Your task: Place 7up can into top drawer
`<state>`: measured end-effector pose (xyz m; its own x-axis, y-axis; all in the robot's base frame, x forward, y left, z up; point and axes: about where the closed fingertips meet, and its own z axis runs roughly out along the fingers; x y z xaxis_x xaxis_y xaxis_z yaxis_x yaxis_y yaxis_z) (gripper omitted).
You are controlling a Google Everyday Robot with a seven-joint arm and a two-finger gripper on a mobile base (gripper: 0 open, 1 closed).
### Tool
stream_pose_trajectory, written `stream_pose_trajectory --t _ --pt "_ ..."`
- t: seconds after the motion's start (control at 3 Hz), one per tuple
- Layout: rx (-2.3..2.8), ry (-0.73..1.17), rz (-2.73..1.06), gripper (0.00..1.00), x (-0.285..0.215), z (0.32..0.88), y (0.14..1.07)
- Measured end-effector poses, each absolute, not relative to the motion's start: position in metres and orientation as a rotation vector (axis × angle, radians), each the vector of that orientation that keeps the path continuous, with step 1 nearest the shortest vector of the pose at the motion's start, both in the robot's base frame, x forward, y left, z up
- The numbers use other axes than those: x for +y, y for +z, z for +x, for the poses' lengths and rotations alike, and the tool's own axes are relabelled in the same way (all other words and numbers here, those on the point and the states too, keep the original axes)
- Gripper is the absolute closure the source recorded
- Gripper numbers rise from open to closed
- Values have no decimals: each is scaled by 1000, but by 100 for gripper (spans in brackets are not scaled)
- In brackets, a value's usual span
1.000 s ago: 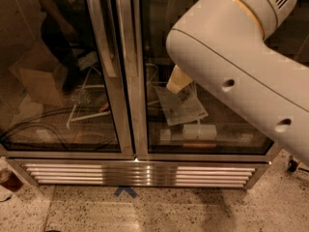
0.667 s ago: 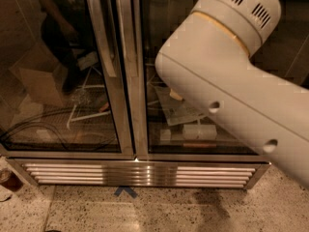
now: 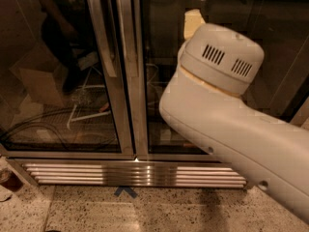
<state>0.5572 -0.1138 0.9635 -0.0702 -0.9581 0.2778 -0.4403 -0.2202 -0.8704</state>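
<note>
White arm (image 3: pixel 227 129), two glass doors (image 3: pixel 63 81), claw mostly hidden

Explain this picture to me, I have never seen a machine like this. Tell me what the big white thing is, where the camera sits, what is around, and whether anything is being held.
The big white shape is the robot's arm, seen very close. The rounded part with vent slots near the top is one of its joints. The robot is a rolling base with this single arm, which ends in a two-finger hand. There is only one camera, and where it is mounted is not on record. It looks past the arm, down and forward.

Behind the arm stand two glass doors in metal frames, with a metal grille along the bottom. Below is a speckled floor with a small blue mark.

The hand is mostly hidden behind the arm, so you cannot tell whether it holds anything. No can or drawer shows here.
</note>
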Motion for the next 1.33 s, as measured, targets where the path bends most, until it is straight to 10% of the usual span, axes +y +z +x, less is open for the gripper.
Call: stream_pose_trajectory --t 1.33 --pt "908 -1791 -1990 0 -133 577 981"
